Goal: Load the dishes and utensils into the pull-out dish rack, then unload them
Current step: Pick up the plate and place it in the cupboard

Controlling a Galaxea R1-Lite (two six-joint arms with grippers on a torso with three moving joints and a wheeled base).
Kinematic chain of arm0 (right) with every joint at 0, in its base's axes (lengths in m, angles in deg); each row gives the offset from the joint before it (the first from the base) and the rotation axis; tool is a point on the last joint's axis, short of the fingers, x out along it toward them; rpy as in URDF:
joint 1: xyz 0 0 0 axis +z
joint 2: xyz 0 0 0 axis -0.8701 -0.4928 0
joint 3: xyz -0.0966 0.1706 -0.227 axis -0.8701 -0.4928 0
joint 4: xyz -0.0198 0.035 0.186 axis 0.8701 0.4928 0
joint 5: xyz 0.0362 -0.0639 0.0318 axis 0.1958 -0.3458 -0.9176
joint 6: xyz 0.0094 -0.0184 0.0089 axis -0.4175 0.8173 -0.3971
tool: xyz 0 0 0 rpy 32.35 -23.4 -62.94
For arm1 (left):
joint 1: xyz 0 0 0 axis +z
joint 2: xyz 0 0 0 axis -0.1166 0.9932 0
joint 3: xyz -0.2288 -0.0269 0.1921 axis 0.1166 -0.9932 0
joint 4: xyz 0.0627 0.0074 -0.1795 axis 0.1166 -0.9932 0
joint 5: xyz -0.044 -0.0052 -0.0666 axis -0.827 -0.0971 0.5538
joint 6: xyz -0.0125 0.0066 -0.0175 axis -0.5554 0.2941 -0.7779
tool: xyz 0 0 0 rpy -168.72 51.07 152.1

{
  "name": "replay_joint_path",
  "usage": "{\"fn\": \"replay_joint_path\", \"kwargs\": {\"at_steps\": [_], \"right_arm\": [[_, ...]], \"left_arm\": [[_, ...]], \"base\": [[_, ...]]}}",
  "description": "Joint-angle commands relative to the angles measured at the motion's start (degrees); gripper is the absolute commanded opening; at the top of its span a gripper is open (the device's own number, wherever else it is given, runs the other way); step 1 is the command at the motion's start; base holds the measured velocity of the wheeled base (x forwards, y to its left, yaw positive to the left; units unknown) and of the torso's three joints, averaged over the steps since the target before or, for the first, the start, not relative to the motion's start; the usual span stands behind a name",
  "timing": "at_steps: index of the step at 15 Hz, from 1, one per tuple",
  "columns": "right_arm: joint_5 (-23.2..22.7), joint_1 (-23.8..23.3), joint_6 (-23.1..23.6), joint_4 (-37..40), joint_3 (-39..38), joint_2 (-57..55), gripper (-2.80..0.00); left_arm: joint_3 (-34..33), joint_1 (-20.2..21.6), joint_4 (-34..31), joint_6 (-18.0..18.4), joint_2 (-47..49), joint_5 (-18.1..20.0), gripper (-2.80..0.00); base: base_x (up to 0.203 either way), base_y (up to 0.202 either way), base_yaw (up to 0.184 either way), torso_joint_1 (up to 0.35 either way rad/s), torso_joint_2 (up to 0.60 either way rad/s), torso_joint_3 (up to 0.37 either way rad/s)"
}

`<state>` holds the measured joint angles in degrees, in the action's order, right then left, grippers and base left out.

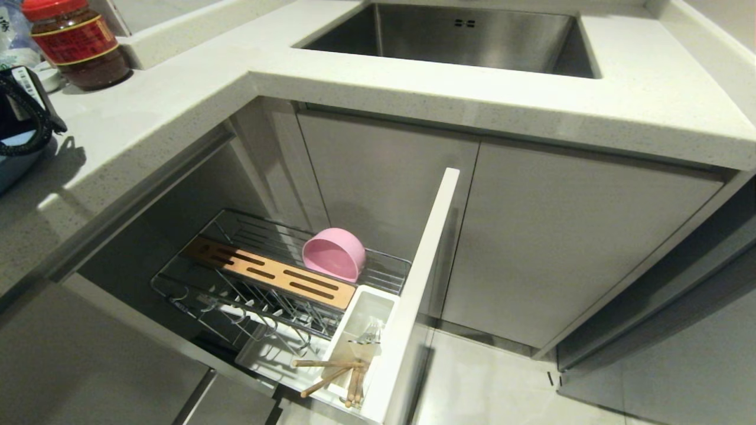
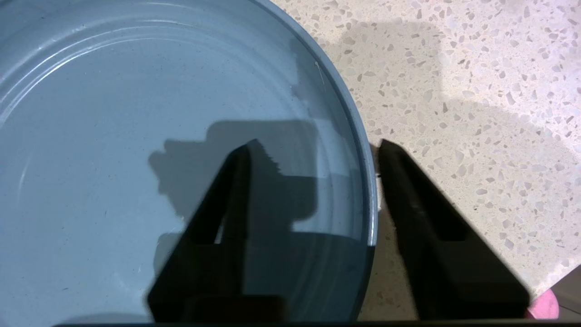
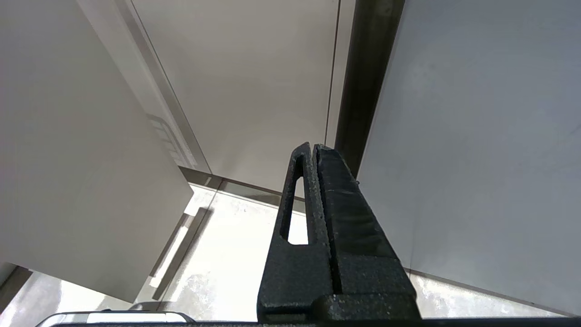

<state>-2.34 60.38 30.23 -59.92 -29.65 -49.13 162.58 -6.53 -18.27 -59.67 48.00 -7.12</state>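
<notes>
The light-blue plate (image 2: 136,159) lies flat on the speckled countertop (image 2: 476,113). My left gripper (image 2: 317,145) stands open astride its rim, one finger (image 2: 227,204) over the inside, the other finger (image 2: 422,204) outside on the counter side, close to the rim. In the head view only the left arm (image 1: 23,112) and a bit of the plate (image 1: 15,162) show at the far left. The pull-out dish rack (image 1: 177,289) stands open below, with the pink bowl (image 1: 333,255) on its side, chopsticks (image 1: 328,366) and a fork (image 1: 369,336) in the white bin (image 1: 360,307). My right gripper (image 3: 313,147) is shut on nothing, parked low by cabinet doors.
A red-lidded sauce jar (image 1: 80,41) stands on the counter behind the left arm. The steel sink (image 1: 460,35) is set in the counter at the back. The rack's white cabinet front (image 1: 422,283) juts out over the tiled floor (image 1: 502,383). A slotted wooden board (image 1: 271,273) spans the rack.
</notes>
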Motion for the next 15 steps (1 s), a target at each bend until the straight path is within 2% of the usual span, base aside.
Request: {"fn": "replay_joint_path", "kwargs": {"at_steps": [1,9,13,15], "right_arm": [[0.0,0.0,0.0,0.0,-1.5,0.0,-2.80],[0.0,0.0,0.0,-0.1,-1.5,0.0,-2.80],[0.0,0.0,0.0,0.0,-1.5,0.0,-2.80],[0.0,0.0,0.0,-0.1,-1.5,0.0,-2.80]], "left_arm": [[0.0,0.0,-0.3,-0.1,0.1,-0.2,-2.80],[0.2,-0.4,-0.1,-1.2,-2.1,0.0,-2.80],[-0.2,-2.3,-0.1,-1.1,-7.6,0.3,-2.80],[0.6,-5.0,0.0,-1.1,-11.2,0.2,-2.80]], "base": [[0.000,0.000,0.000,0.000,0.00,0.000],[0.000,0.000,0.000,0.000,0.00,0.000],[0.000,0.000,0.000,0.000,0.00,0.000],[0.000,0.000,0.000,0.000,0.00,0.000]]}}
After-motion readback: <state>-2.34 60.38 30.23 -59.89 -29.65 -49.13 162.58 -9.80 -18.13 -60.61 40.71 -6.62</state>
